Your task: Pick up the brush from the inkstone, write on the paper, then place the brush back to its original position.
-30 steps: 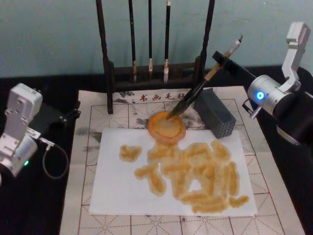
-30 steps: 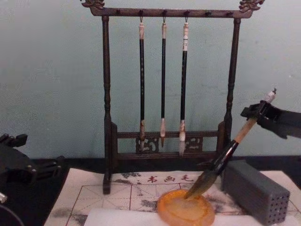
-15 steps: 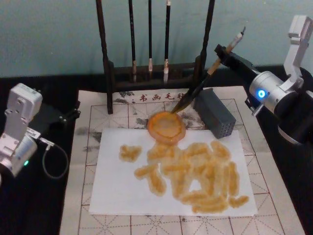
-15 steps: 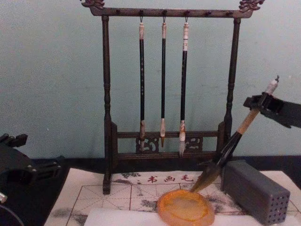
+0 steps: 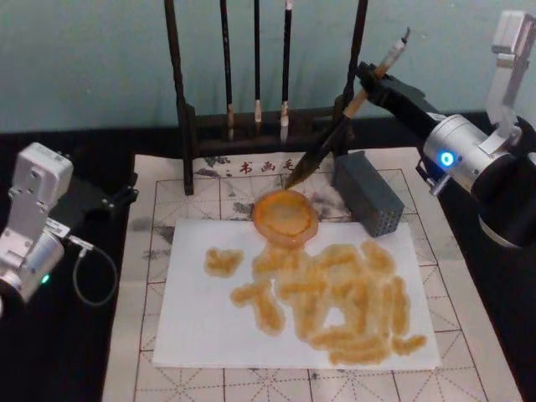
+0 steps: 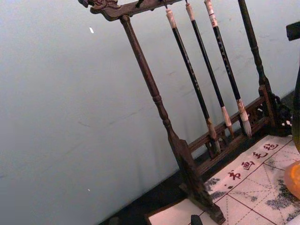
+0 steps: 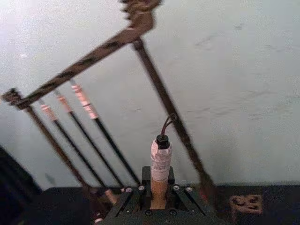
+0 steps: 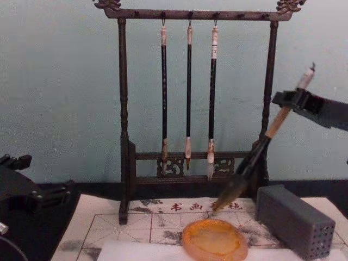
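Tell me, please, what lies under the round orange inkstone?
The inkstone sits across the far edge of the paper and the red-grid mat. Any marks beneath it are hidden.

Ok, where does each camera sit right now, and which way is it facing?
Head: up high, looking forward and down at paper, inkstone and rack; left arm at left, right gripper holding the brush at right.
Chest: lower, looking forward at the rack face-on; right gripper enters from the right.
Left wrist: on the left arm, facing rack and wall.
Right wrist: looks along the clamped brush handle toward the rack.
Shared: head and chest both show the brush tip above the inkstone.
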